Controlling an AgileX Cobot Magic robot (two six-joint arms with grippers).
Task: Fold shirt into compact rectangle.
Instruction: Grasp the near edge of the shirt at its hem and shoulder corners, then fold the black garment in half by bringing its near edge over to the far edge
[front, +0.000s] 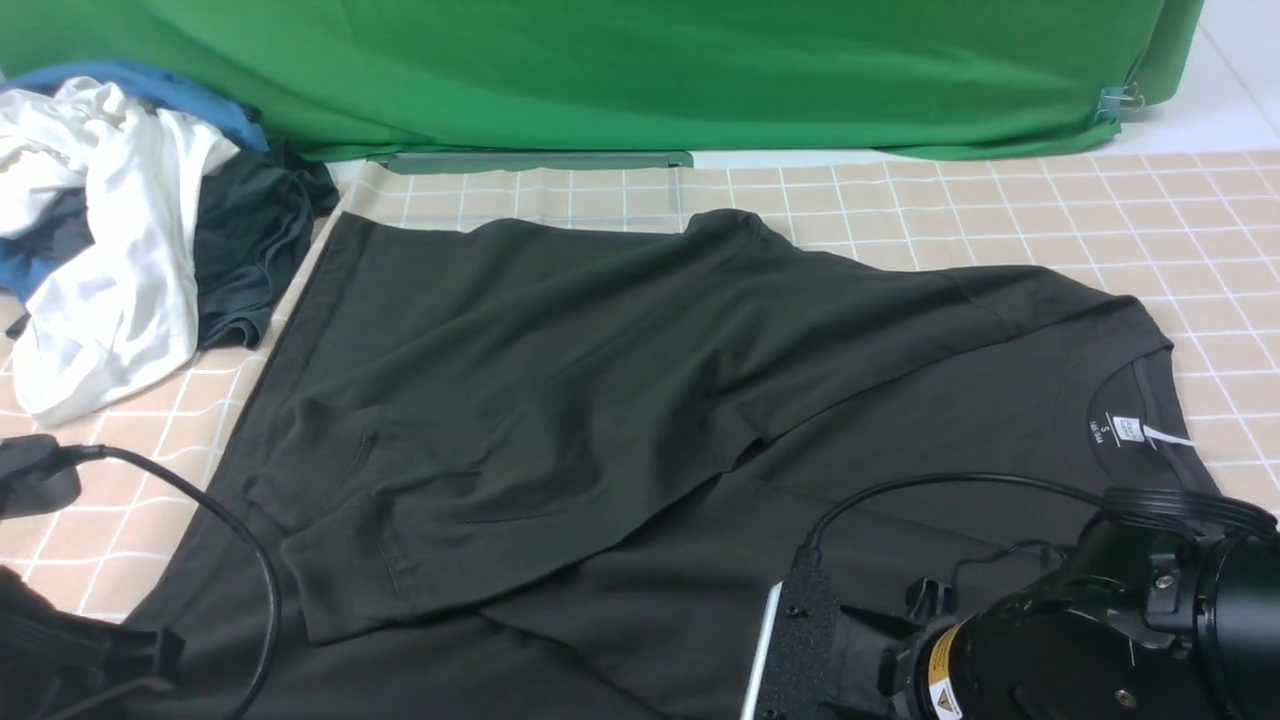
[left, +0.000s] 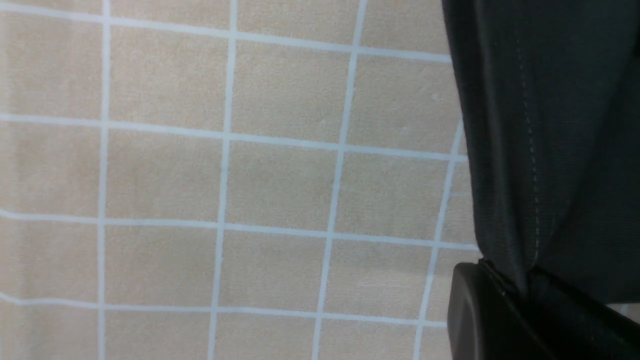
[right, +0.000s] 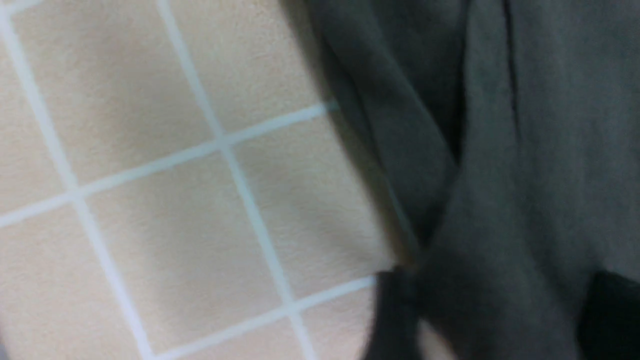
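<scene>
The left gripper (left: 525, 300) pinches the shirt (front: 600, 400) by its hem, but the right gripper (right: 500, 320) is still closing, so the near right side could slip and skew the fold.

The shirt (front: 600, 380) runs off the front view's lower edge — its neck label (front: 1128, 430) print is too small to read; the right wrist view is blurred.

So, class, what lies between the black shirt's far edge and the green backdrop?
The front view shows it: beyond the shirt comes a strip of checked cloth, then a grey-green bar at the foot of the green backdrop.
</scene>
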